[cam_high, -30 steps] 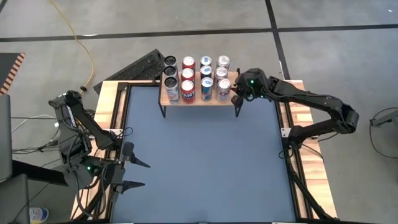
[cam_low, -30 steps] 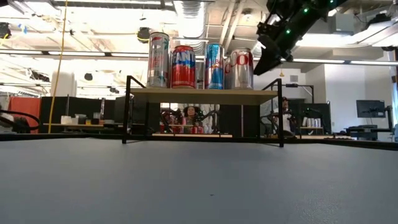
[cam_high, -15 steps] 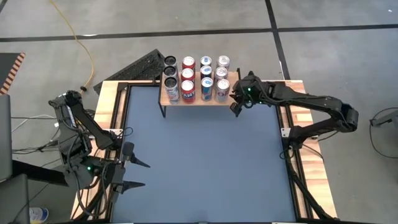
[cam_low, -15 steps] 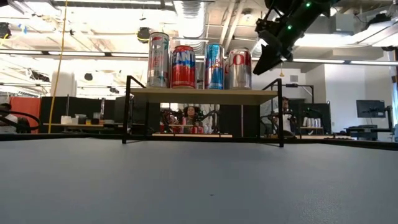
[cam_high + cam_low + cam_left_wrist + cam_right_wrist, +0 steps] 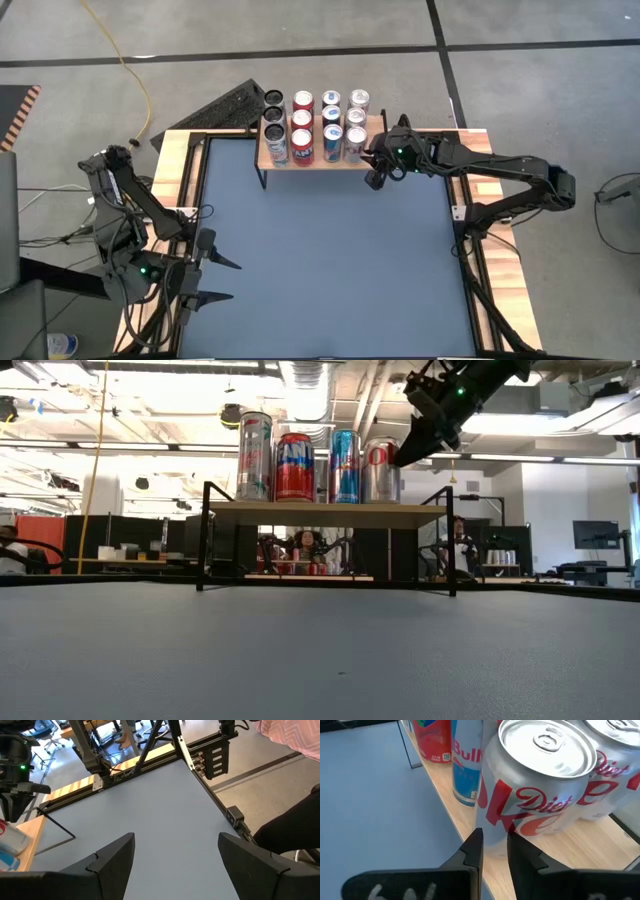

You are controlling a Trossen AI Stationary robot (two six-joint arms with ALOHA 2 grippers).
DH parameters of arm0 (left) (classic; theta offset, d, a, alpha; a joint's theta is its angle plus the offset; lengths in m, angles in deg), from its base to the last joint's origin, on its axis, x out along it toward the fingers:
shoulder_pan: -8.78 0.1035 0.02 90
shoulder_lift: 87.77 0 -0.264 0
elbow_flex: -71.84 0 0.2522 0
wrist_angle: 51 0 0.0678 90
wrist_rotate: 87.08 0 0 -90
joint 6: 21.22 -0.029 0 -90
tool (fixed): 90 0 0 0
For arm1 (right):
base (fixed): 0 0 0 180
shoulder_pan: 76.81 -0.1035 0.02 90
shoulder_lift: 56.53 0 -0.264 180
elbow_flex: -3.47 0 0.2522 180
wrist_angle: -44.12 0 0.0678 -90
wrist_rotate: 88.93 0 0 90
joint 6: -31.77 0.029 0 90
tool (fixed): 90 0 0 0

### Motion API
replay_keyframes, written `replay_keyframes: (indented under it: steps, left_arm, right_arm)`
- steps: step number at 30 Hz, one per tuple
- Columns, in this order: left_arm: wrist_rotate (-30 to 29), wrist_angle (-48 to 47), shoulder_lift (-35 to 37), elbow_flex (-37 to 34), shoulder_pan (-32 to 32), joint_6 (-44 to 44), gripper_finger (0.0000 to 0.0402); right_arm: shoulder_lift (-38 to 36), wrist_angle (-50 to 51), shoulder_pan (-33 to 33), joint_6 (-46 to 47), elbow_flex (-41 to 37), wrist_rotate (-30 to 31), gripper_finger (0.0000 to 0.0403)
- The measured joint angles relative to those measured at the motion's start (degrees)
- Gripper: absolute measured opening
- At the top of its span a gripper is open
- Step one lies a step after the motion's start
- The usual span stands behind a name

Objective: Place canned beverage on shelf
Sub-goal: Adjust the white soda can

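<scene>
Right wrist view: right tool, nearly pressed together and empty, faces upright Diet Coke can.

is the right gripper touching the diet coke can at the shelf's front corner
Cannot tell: in the right wrist view the right gripper overlaps the Diet Coke can, with no clear gap or contact.

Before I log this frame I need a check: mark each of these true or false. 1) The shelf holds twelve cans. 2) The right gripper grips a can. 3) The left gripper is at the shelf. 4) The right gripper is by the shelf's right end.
1) True: the shelf carries twelve cans in three rows.
2) False: the right gripper is nearly closed beside the Diet Coke can, holding nothing.
3) False: the left gripper waits open at the table's near left.
4) True.
</scene>
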Motion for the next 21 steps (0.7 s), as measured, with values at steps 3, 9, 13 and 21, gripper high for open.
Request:
replay_keyframes:
  steps: [3,9,13,21]
  left_arm:
    - [0.0,0.0,0.0,0.0,0.0,-0.1,0.0275]
    - [0.0,0.0,0.0,0.0,0.0,-0.1,0.0275]
    - [0.0,0.0,0.0,0.0,0.0,0.0,0.0275]
    - [-0.1,0.3,-0.1,-0.6,0.0,0.4,0.0275]
  right_arm:
    - [0.0,0.0,0.0,0.1,0.0,0.0,0.0081]
    - [0.0,0.4,0.5,0.0,0.0,1.6,0.0081]
    - [0.0,0.4,0.9,0.1,0.0,1.6,0.0081]
    - [0.9,-0.7,-4.1,1.5,0.0,-3.1,0.0081]
